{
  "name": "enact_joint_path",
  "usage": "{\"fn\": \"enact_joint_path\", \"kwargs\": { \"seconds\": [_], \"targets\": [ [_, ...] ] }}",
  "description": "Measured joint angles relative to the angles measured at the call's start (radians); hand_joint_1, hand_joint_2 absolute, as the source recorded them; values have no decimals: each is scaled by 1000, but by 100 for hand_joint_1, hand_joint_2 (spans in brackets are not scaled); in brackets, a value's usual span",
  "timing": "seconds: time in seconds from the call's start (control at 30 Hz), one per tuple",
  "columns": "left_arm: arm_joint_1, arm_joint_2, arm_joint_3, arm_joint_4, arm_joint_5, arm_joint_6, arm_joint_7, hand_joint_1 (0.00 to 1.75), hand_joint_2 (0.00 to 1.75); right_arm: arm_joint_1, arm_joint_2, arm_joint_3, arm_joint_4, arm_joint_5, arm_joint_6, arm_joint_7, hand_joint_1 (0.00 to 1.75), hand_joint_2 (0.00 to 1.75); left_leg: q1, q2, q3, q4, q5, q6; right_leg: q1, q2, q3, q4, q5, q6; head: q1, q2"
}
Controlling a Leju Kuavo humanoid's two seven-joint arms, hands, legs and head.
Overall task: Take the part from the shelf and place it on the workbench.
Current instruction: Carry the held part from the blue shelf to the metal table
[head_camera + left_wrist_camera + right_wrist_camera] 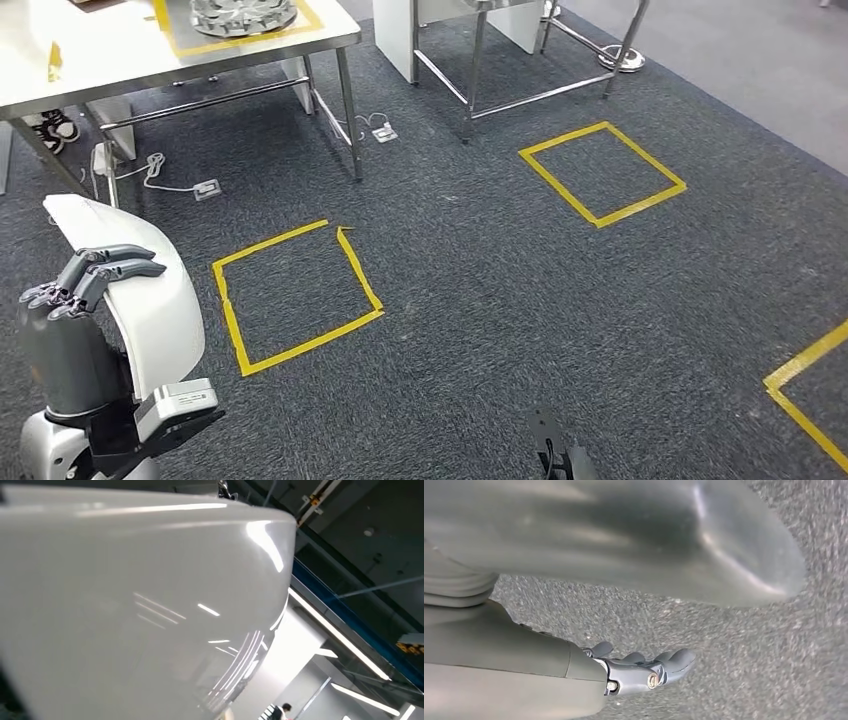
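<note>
Head view shows the left hand (75,290) raised low at the left of the scene, its dark fingers (105,262) curled over the upper edge of a curved white part (150,300), which it holds upright above the carpet floor (500,280). The part is a glossy shell, rounded at its top; in the left wrist view its shiny white surface (140,610) lies close to the camera, and the fingers cannot be made out there.

The desk (100,50), white-topped on metal legs, stands at the far left of the floor, well apart from the held part. A rectangle of yellow tape (185,45) is marked on the desk near its right edge, and a round grey metal piece (243,14) sits inside it. A second metal-legged stand (470,60) is to the right of the desk.

Three yellow tape squares are marked on the carpet: one (295,295) just beside the part, one (602,172) farther right, and a corner of another (805,385) at the right edge.

The right hand (644,670) hangs over the carpet in the right wrist view; its fingers (676,661) look loosely extended with nothing in them, though blur makes this uncertain.
</note>
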Motion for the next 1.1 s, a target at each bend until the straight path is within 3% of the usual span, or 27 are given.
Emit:
{"fn": "enact_joint_path", "kwargs": {
  "seconds": [0.03, 0.07, 0.13, 0.2, 0.23, 0.33, 0.57, 0.7, 0.8, 0.87, 0.93, 0.97, 1.0, 1.03, 1.1],
  "targets": [
    [2, 0, 0, 0, -8, 5, -1, 175, 175, 1, 0, 0, 0, 0, 4, 0, 0, 0, 0, -14, 0, 2, 0, 0, 0, 2, -7, 4, 14, 0, 0, 0],
    [3, 0, 0, 0, -18, 10, -1, 175, 175, 1, 0, 0, 0, 1, 10, 1, 0, 0, 1, -26, 0, 5, -1, -2, -1, 4, 7, -34, 47, -1, 0, 0],
    [4, -1, -1, 0, -36, 14, 3, 175, 175, -1, 0, 0, 0, 0, 24, -1, 0, 0, 1, -46, -1, 12, -4, -8, -4, 14, 67, -174, 117, -4, 1, 0],
    [3, -1, -1, -2, -36, 0, 11, 175, 175, -7, -1, 0, 0, -8, 36, -7, 0, 0, -3, -59, -6, 19, -8, -16, -5, 24, 104, -263, 142, -11, 2, 0],
    [3, -1, -2, -3, -30, -9, 15, 175, 175, -9, -1, 0, 0, -12, 41, -11, 0, 0, -6, -61, -8, 20, -10, -14, -4, 27, 105, -272, 139, -14, 2, 0],
    [3, -1, -2, -9, -12, -19, 18, 175, 175, -10, 0, -1, 0, -16, 47, -15, 0, 0, -8, -57, -7, 15, -11, 4, -3, 28, 104, -274, 143, -20, 1, 0],
    [3, -1, -3, -12, 13, -20, 9, 175, 175, -9, 0, -2, 0, -6, 48, -9, 0, 0, -8, -52, -2, 12, -10, -3, -3, 33, 104, -274, 143, -26, 1, 0],
    [0, -2, -3, -11, 16, -24, 6, 175, 175, -9, 0, -2, 0, -5, 43, -10, 0, 0, -11, -50, -4, 10, -12, -7, -4, 33, 107, -274, 145, -19, 2, 0],
    [-7, -5, -3, -7, 20, -30, 5, 175, 175, -10, -2, -2, 0, -5, 42, -13, 0, 0, -5, -47, 12, -7, -18, 2, -3, 28, 103, -246, 151, -9, 4, 0],
    [-15, -8, -3, -4, 28, -36, 3, 175, 175, -12, -3, -2, 0, -4, 41, -11, 0, 0, -1, -43, 28, -12, -25, 10, -3, 20, 64, -174, 112, -1, 6, 0],
    [-20, -11, -3, 2, 36, -42, 2, 175, 175, -11, -3, -2, 0, -2, 40, -4, 0, 0, -1, -38, 31, -10, -31, 11, -3, 18, -4, -61, 59, 8, 8, 0],
    [-20, -12, -3, 6, 38, -44, 1, 175, 175, -10, -3, -3, 0, -2, 39, -1, 0, 0, -1, -37, 33, -8, -34, 9, -4, 17, -32, -21, 46, 12, 8, 0],
    [-21, -13, -3, 8, 40, -46, 1, 175, 175, -8, -3, -3, 0, -2, 39, 1, 0, 0, 1, -37, 35, -6, -38, 6, -6, 17, -44, -13, 54, 16, 9, 0],
    [-21, -13, -3, 10, 41, -46, 1, 175, 175, -7, -4, -3, 0, -2, 38, 2, 0, 0, 3, -37, 39, -2, -44, 0, -8, 17, -37, -41, 80, 18, 9, 0],
    [-23, -15, -3, 12, 42, -47, 1, 175, 175, -6, -5, -4, 0, -1, 38, 2, 0, 0, 9, -38, 48, 9, -60, -15, -15, 21, 14, -162, 150, 27, 9, 0]
  ]
}}
